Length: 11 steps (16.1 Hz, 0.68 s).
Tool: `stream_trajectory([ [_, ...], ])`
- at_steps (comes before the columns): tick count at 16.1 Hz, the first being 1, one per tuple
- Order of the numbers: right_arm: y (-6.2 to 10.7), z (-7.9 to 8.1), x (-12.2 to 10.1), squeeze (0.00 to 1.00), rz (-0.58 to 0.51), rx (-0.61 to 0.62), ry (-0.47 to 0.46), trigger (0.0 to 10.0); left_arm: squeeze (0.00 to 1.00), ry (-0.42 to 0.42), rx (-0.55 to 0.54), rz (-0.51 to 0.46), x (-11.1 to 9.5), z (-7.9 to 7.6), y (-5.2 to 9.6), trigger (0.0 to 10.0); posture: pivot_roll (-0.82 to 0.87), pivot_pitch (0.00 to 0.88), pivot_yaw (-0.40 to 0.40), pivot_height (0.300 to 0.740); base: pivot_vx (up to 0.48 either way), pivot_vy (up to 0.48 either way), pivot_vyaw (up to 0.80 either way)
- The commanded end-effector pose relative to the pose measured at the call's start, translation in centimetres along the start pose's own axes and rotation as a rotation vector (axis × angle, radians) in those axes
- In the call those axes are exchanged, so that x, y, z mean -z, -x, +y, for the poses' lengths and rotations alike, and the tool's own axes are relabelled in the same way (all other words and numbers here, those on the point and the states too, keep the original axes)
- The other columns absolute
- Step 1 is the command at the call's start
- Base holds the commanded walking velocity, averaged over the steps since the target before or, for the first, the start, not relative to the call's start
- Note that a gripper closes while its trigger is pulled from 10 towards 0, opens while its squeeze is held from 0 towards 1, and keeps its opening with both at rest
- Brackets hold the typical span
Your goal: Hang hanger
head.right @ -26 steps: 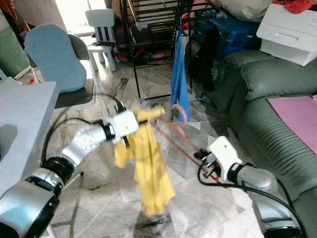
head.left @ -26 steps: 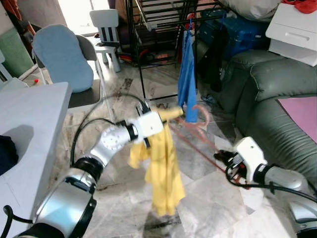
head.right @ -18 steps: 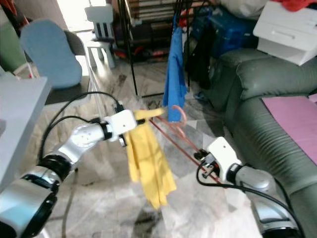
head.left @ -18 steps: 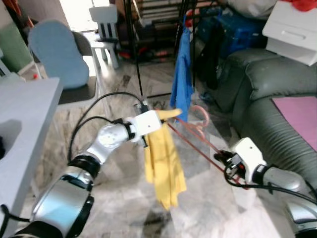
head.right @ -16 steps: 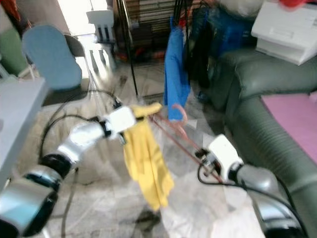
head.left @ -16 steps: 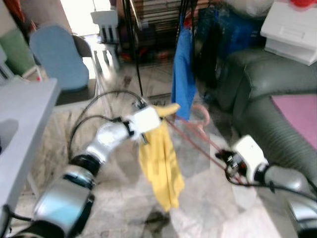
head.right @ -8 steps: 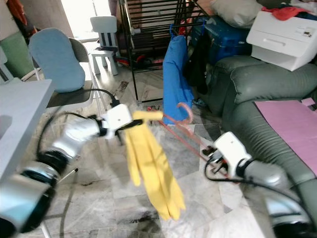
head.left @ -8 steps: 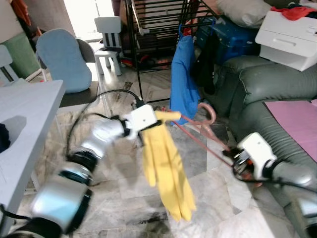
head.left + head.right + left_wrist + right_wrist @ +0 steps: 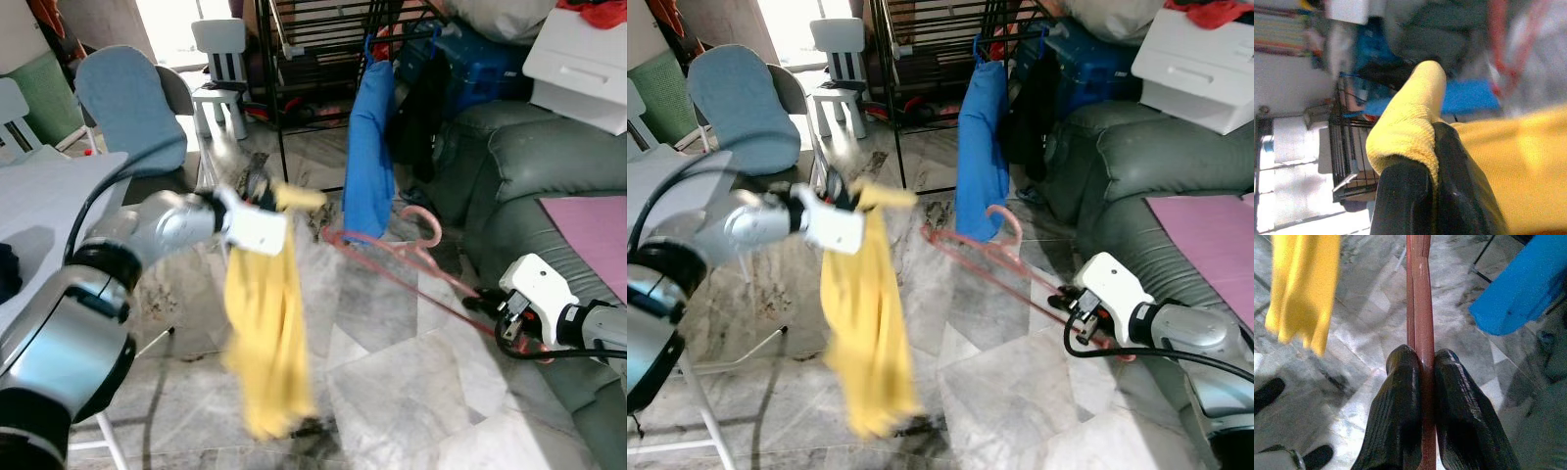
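Between right fingers: pink hanger, clamped; yellow cloth apart.

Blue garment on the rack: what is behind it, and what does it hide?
Behind the blue garment stand the black rack, a dark garment and a blue box. The rack's lower bars and floor directly behind it are covered.
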State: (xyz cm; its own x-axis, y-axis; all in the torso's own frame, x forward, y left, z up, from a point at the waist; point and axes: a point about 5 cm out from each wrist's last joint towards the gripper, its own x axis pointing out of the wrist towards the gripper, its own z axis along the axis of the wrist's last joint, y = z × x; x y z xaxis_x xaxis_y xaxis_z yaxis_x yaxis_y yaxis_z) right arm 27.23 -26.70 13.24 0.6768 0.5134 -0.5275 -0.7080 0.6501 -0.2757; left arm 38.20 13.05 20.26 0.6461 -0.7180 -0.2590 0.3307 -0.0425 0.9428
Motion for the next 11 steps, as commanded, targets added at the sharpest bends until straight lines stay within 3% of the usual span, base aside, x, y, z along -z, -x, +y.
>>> stream_trajectory([
  [1,0.1,0.1,-0.6,0.00,-0.017,-0.031,0.017,10.0,0.00,0.149,-0.060,-0.014,0.1,0.8,0.1,10.0,-0.23,0.000,0.092,0.740,0.000,0.000,0.00],
  [2,0.0,0.2,-0.5,0.00,-0.015,-0.042,0.013,10.0,0.00,0.243,-0.039,-0.053,-0.3,0.4,-0.3,10.0,-0.23,0.000,0.094,0.740,0.000,0.000,0.00],
  [5,0.4,0.0,-0.4,0.00,-0.006,-0.059,0.020,10.0,0.00,-0.015,0.057,-0.121,-1.3,-1.9,-0.5,10.0,-0.23,0.000,0.099,0.740,0.000,0.000,0.00],
  [8,1.2,-0.6,-0.4,0.00,0.007,-0.060,0.026,10.0,0.00,-0.143,0.165,-0.149,-1.4,-3.3,0.1,10.0,-0.24,0.000,0.105,0.740,0.000,0.000,0.00],
  [11,2.0,0.0,-0.2,0.00,0.028,-0.144,0.018,10.0,0.00,-0.246,0.108,-0.104,-0.6,-3.3,0.2,10.0,-0.24,0.000,0.104,0.740,0.000,0.000,0.00],
])
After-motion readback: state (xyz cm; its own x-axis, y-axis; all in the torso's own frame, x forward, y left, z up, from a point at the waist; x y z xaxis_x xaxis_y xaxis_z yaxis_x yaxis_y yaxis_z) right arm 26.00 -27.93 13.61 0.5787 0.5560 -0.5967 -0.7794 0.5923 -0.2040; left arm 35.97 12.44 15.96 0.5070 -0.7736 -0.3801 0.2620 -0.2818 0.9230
